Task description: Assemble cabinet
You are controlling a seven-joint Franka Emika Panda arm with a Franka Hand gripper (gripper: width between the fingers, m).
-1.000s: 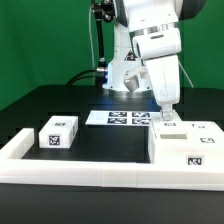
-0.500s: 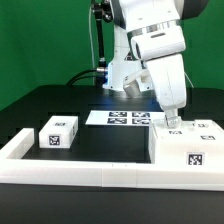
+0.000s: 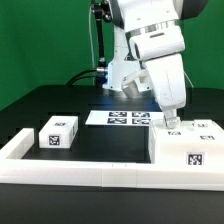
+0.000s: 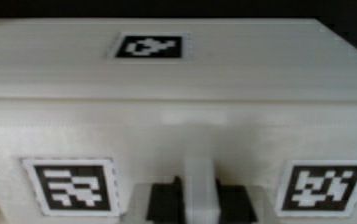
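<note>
- Large cabinet block [image 3: 185, 145]: white and tagged, at the exterior view's right of the tabletop [image 3: 100, 142], against the low white rail [image 3: 90, 172]. Over the last second its front tag has stayed square to the camera. Since half a second ago it has not moved.
- Thin white rib [image 4: 193, 170]: stands up from that block's upper side.
- Gripper [image 3: 172, 124]: now slightly lower and further toward the exterior view's right. The fingers [image 4: 159, 198] are drawn in and appear to pinch the rib.
- Small cabinet block [image 3: 59, 132]: well apart, untouched.
- Marker board [image 3: 125, 118]: lies flat behind the blocks.
- Assessment: the block looks settled, and joining is under way.
</note>
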